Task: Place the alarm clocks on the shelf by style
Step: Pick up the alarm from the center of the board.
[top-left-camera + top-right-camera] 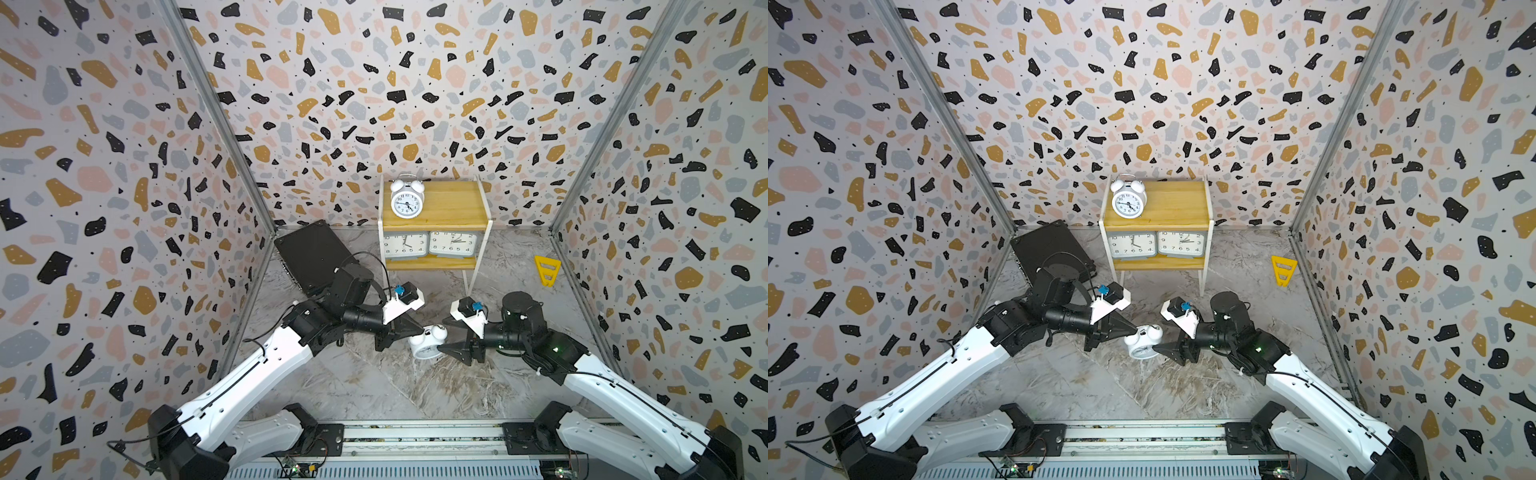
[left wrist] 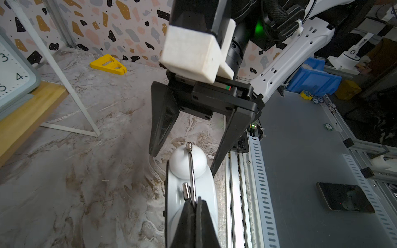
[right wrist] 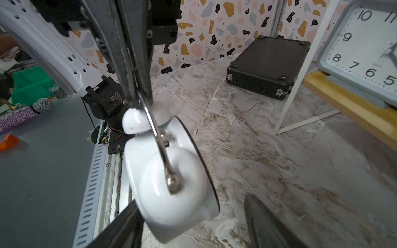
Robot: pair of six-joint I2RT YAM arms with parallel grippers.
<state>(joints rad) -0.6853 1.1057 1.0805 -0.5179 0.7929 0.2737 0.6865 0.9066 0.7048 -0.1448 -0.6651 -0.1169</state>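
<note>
A white twin-bell alarm clock (image 1: 426,344) (image 1: 1144,344) is held tilted well above the marble floor between both arms. My left gripper (image 2: 196,200) (image 1: 421,331) is shut on its thin metal handle (image 2: 191,169). My right gripper (image 3: 193,206) (image 1: 446,336) is open, and its fingers straddle the clock's body (image 3: 171,193) at the bell end. One finger is close beside the body and the other stands apart. At the back, the shelf (image 1: 451,203) carries a second twin-bell clock (image 1: 406,201) on its top board. Two grey clocks (image 1: 405,244) (image 1: 453,243) stand side by side on the lower board.
A black flat case (image 1: 311,257) lies left of the shelf by the wall. A yellow triangular piece (image 1: 546,270) lies at the right wall. The shelf's white legs (image 1: 469,278) stand just behind the grippers. A metal rail (image 1: 415,436) runs along the front edge.
</note>
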